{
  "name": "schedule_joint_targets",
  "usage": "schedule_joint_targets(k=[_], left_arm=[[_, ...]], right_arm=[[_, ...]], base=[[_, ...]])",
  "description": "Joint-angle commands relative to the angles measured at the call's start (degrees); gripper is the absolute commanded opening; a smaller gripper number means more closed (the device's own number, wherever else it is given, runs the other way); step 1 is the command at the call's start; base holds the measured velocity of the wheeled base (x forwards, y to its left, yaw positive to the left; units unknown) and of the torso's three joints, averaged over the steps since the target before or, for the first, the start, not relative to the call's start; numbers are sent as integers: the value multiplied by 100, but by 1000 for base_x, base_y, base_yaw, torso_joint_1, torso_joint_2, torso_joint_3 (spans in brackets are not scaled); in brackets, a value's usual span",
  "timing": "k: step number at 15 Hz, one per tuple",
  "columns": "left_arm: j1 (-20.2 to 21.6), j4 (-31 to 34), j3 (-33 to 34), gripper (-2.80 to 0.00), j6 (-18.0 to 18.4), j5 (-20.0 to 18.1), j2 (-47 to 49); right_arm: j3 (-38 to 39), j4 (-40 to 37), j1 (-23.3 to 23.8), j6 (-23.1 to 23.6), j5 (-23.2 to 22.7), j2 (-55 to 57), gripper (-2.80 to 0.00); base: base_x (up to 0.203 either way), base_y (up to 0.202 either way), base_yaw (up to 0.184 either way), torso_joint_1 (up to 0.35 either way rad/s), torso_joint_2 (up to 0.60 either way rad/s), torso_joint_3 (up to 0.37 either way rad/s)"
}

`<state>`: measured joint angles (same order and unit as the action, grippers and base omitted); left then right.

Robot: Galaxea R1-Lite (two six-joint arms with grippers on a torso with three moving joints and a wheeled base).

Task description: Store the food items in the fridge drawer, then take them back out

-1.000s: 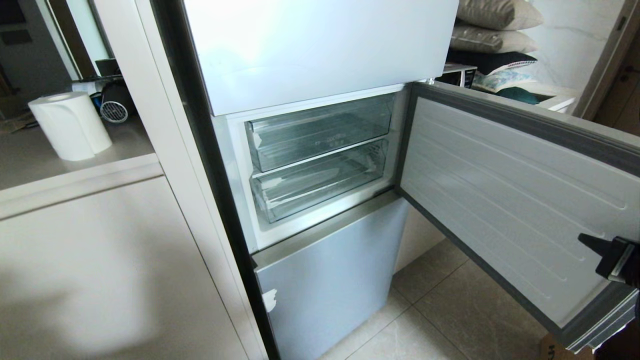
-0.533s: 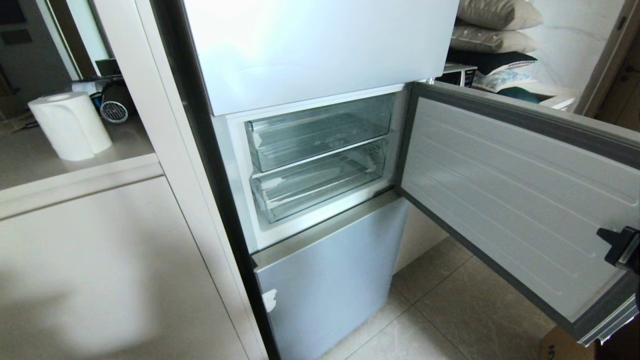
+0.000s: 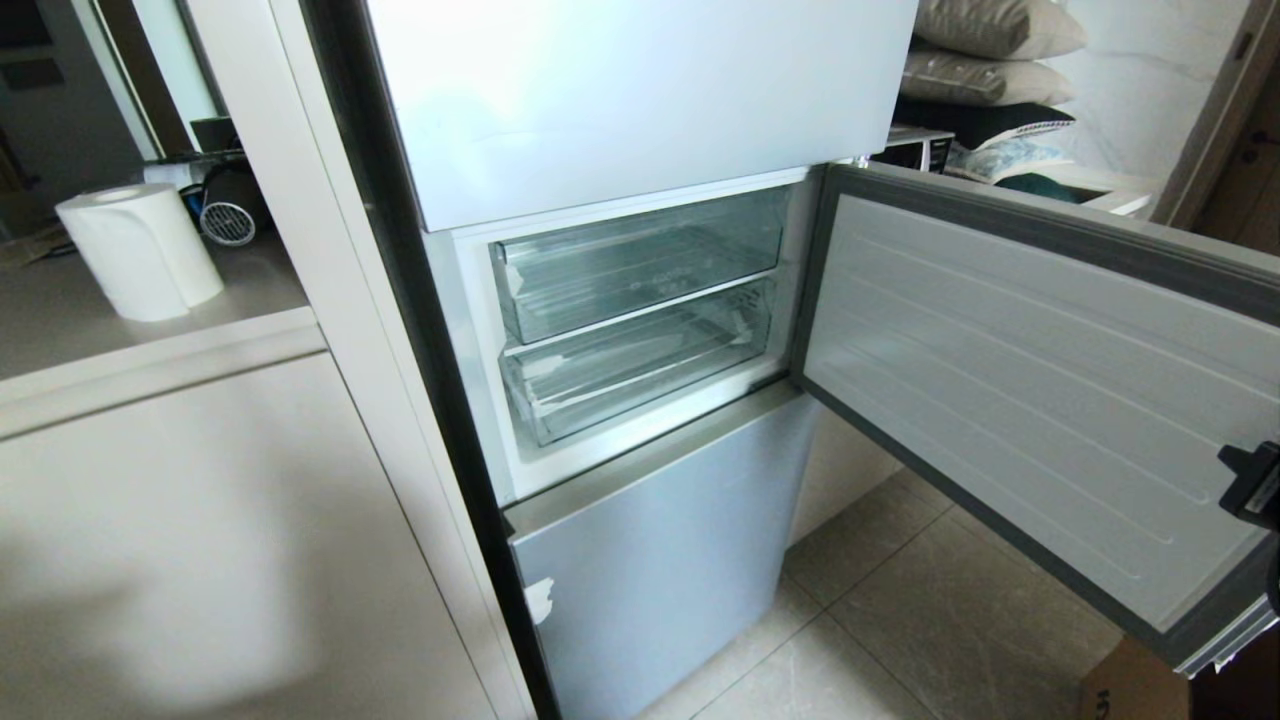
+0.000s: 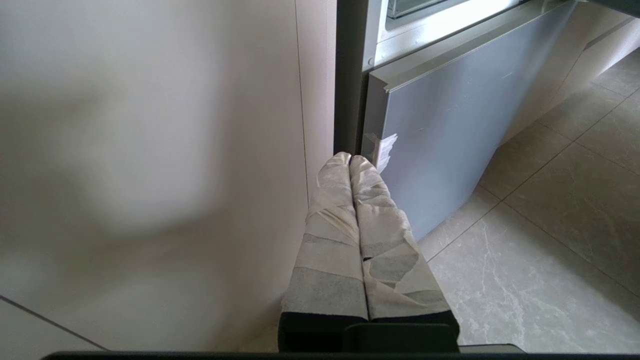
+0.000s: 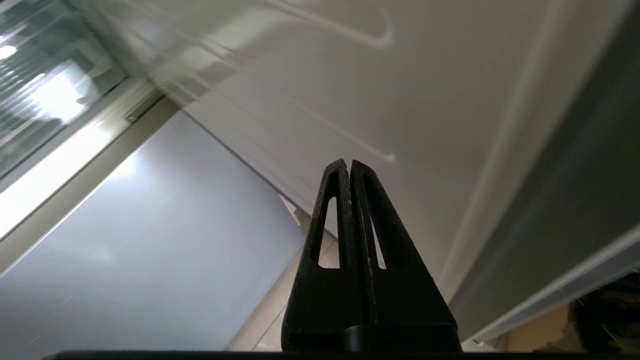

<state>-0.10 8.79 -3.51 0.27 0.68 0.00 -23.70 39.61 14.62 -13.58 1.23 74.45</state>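
The right gripper (image 5: 350,165), fingers pressed together and empty, shows at the frame's right edge by the open door (image 3: 1020,370). Two clear drawers (image 3: 640,310) seem empty. The left gripper (image 4: 350,160) is closed too.

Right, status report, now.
Right pincer shut, empty, beside open fridge door. Left pincer shut, parked low. Fridge drawer closed; no food visible. Nothing blocking it.
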Motion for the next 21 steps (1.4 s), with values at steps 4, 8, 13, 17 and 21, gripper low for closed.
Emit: schedule_joint_targets(k=[4,8,13,17,21], left_arm=[[1,9,-1,-280,0,2,-9],[1,9,-1,-280,0,2,-9],[1,7,-1,-280,0,2,-9],[1,9,-1,-280,0,10,-9],[1,9,-1,-280,0,2,-9]], right_arm=[[-189,37,724,-50,-18,399,-280],[20,38,758,-23,-61,234,-280],[191,30,753,40,-360,-88,-280],[804,36,729,242,-704,-580,-280],[2033,39,689,1056,-1765,-1573,-280]], base=[[0,0,0,0,0,0],[0,0,0,0,0,0],[0,0,0,0,0,0],[0,0,0,0,0,0],[0,0,0,0,0,0]])
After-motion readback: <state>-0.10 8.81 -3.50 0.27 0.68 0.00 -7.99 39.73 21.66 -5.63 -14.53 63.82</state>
